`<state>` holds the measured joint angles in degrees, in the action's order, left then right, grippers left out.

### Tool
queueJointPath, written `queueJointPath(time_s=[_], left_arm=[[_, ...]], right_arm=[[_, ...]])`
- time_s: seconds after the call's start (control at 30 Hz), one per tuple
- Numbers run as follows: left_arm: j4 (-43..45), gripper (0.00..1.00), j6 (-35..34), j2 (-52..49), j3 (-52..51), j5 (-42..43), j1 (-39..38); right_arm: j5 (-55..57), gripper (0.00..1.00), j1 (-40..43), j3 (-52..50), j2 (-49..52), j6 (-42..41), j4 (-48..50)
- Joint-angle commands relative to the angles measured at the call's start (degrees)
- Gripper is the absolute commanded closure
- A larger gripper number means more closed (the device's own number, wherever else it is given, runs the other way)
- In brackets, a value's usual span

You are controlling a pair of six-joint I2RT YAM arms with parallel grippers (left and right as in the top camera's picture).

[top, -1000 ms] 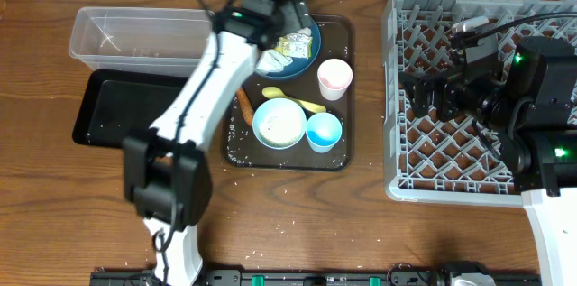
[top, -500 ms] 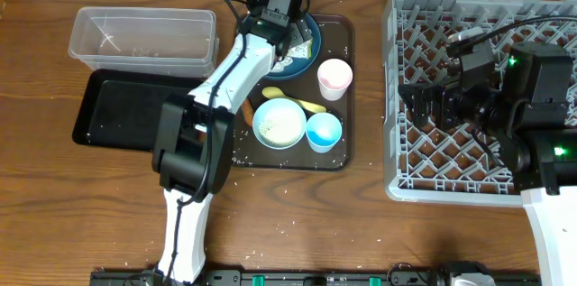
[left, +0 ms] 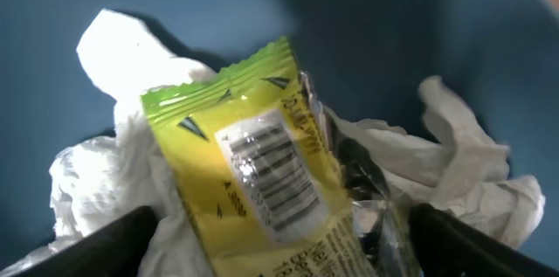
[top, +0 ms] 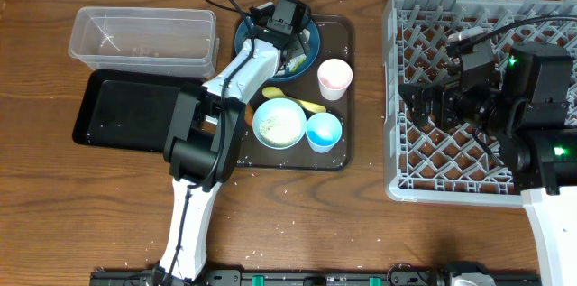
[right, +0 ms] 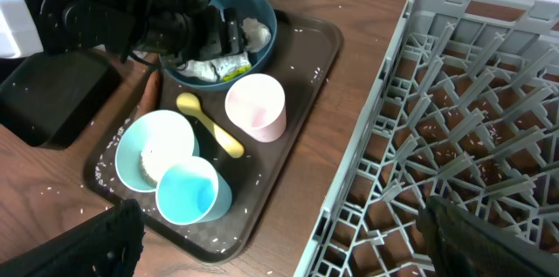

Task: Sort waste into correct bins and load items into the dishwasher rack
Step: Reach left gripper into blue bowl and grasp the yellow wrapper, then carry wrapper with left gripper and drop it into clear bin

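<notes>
Upper left of the overhead frame: clear tub (top: pixel 144 33) on the worktop (top: pixel 54 205). The black tray (top: pixel 122 113) lies just below it, with their edges close.

Centre-left: the left arm (top: pixel 225 87) reaches up the frame to the dark blue bowl (top: pixel 311 44). This bowl sits in the top corner of the brown serving tray (top: pixel 347 155).
- The left claw (top: pixel 287 50) is down inside the bowl.
- In the wrist view its 2 fingertips (left: pixel 105 242) sit at the bottom corners, spread wide and gripping nothing.
- Between the fingertips lie the yellow-green wrapper (left: pixel 253 172), barcode up, and the crumpled paper (left: pixel 105 172) under and beside it.

Also on the serving tray:
- The carrot piece (right: pixel 150 93) is at the left rim, partly hidden by the arm.
- The white bowl (top: pixel 279 124) is lower centre.
- The yellow spoon (top: pixel 306 103) lies just above the white bowl.
- The pink cup (top: pixel 334 78) stands upright to the right of the blue bowl.
- The light blue cup (top: pixel 324 132) stands upright, touching the white bowl.

Rice grains (top: pixel 290 225) are scattered on the worktop below the tray, with more flecks on the tray floor.

Right side: the grey rack (top: pixel 478 15). The right claw (top: pixel 422 106) hovers over its lattice floor, fingers wide apart and holding nothing.
</notes>
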<state>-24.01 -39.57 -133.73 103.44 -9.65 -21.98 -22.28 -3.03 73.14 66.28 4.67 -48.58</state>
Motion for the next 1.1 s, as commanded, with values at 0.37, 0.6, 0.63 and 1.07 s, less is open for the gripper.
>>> queueJointPath(time_s=[0.37,0.6,0.63,1.07], left_arm=[[-1.20,0.93,1.68,0.17,-0.98,0.26,0.00],[-3.15,0.94,4.63,6.23,0.11,1.55,0.52],[-3.39,0.94,4.63,7.93,0.33,1.55,0.74],[-17.99,0.94,5.49,29.42,0.52,1.68,6.71]], right_arm=[[0.00,0.01,-0.37,0.98,0.11,0.33,0.13],[-0.02,0.01,-0.37,0.98,0.11,0.31,0.15],[-0.02,0.01,-0.37,0.98,0.11,0.31,0.17],[-0.02,0.01,-0.37,0.98,0.11,0.31,0.09]])
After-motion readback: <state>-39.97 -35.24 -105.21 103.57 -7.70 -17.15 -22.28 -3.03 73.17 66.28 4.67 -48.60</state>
